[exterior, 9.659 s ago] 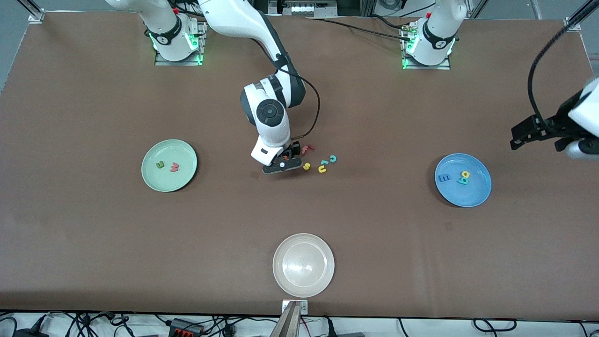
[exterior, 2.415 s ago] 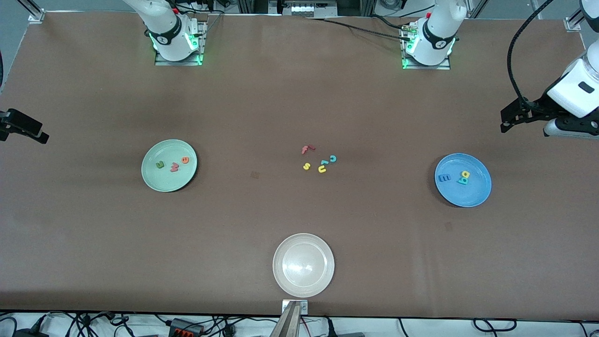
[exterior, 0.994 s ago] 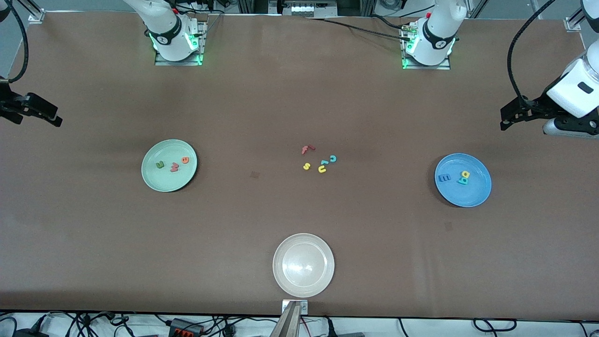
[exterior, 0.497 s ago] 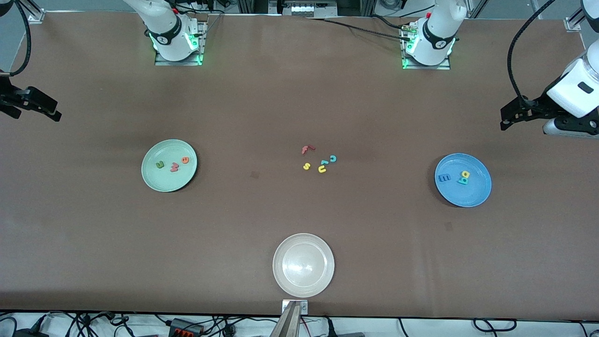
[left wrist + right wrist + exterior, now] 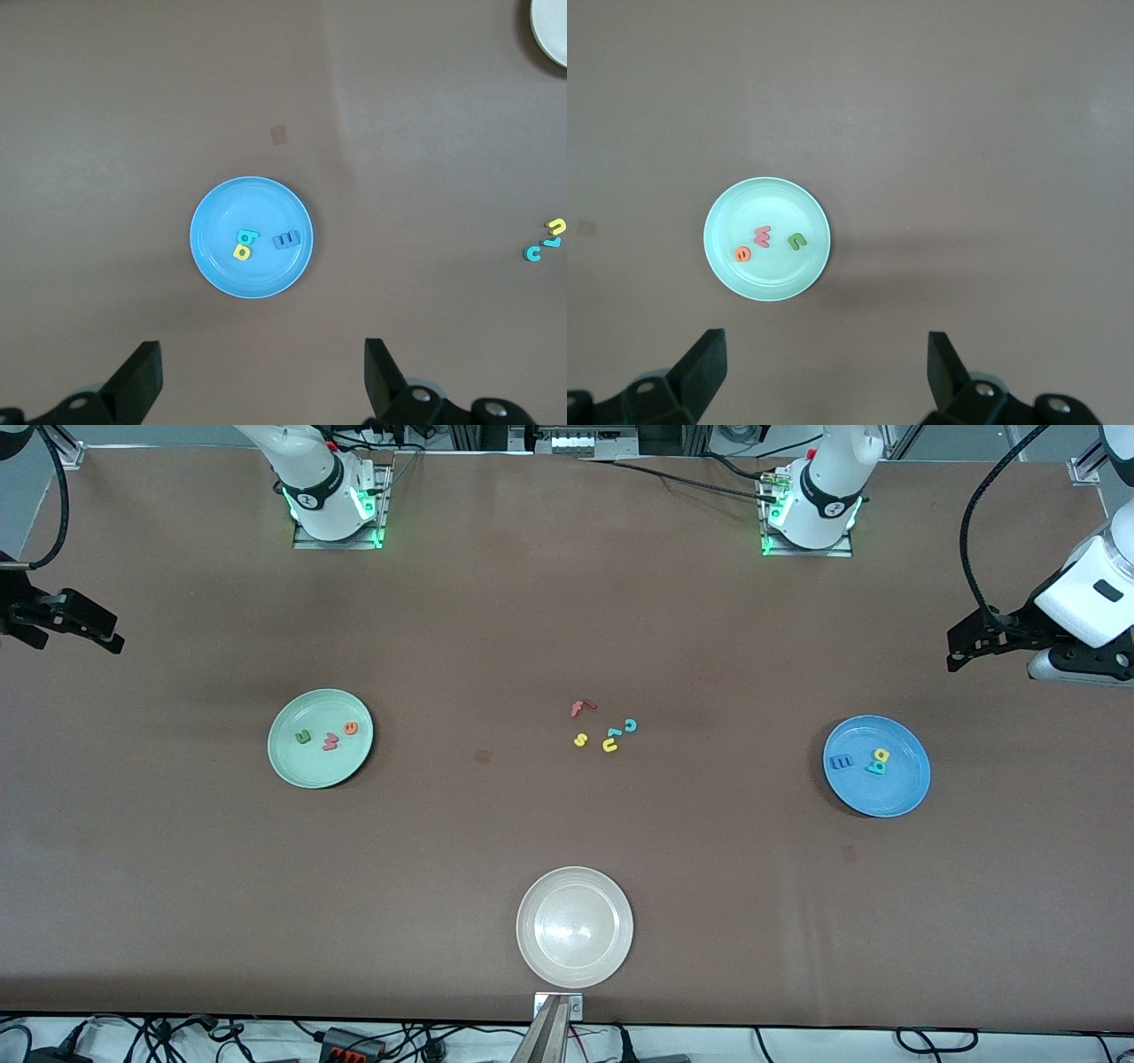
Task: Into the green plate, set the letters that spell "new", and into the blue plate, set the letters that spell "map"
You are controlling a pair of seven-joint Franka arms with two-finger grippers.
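The left end effector (image 5: 961,648) is hanging high over the left arm's end of the worktop (image 5: 567,620), its fingers (image 5: 383,376) standing wide apart and holding nothing. Its arm is cut off by the front view's edge. The right end effector (image 5: 97,631) is hanging over the right arm's end, likewise spread wide and holding nothing; only its dark tip is showing in the front view.

The green plate (image 5: 292,766), round, pale mint, with a shallow rim, is sitting toward the right arm's end. In it are lying the green n (image 5: 303,736), the pinkish-red w (image 5: 330,740) and the orange e (image 5: 352,728), chunky and matte, each apart from the others.

The blue plate (image 5: 886,797), round and bright, is sitting toward the left arm's end. The blue m (image 5: 840,762) is lying in it. The yellow a (image 5: 881,755) and the teal p (image 5: 875,767) are lying pressed together, and their outlines are hard to separate.

At mid-worktop a loose cluster is resting on the brown matte surface: a red f (image 5: 580,708), a yellow s (image 5: 580,740), a yellow u (image 5: 610,746) and a teal c (image 5: 631,725). A further teal piece (image 5: 613,733) is touching the u; its letter cannot be made out.

A whitish-beige plate (image 5: 540,957), glossy, is sitting nearest the front camera.
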